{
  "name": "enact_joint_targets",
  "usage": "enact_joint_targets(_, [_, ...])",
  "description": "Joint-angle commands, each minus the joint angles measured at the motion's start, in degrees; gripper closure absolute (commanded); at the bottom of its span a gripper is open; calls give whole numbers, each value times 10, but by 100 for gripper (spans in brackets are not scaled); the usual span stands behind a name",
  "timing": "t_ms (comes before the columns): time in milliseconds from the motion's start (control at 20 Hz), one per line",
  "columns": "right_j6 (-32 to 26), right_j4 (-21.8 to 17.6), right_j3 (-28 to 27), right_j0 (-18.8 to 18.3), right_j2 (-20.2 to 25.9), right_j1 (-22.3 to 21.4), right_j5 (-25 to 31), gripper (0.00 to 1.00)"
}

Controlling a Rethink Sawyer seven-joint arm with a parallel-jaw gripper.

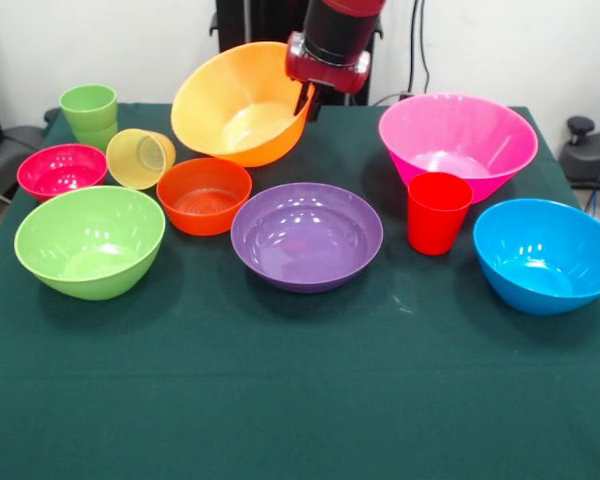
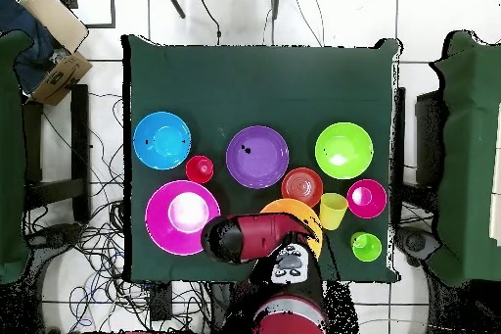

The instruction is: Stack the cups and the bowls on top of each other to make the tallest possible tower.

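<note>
My gripper is shut on the rim of the large orange bowl and holds it tilted, its low edge toward the small red-orange bowl; in the overhead view the arm covers most of this bowl. The purple bowl, pink bowl, blue bowl, lime-green bowl, small red-orange bowl and small magenta bowl stand apart on the cloth. The green cup and red cup are upright. The yellow cup lies on its side. No nested tower shows.
The green tablecloth covers the table. Its near half in the front view holds nothing. Chairs and cables lie around the table in the overhead view.
</note>
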Motion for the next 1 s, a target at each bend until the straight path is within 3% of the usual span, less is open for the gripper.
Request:
enact_joint_targets(50, [115, 39, -33, 27, 18, 27, -31, 100])
enact_joint_targets(300, [98, 47, -38, 31, 19, 25, -11, 100])
enact_joint_targets(1000, [43, 62, -60, -2, 42, 10, 78, 100])
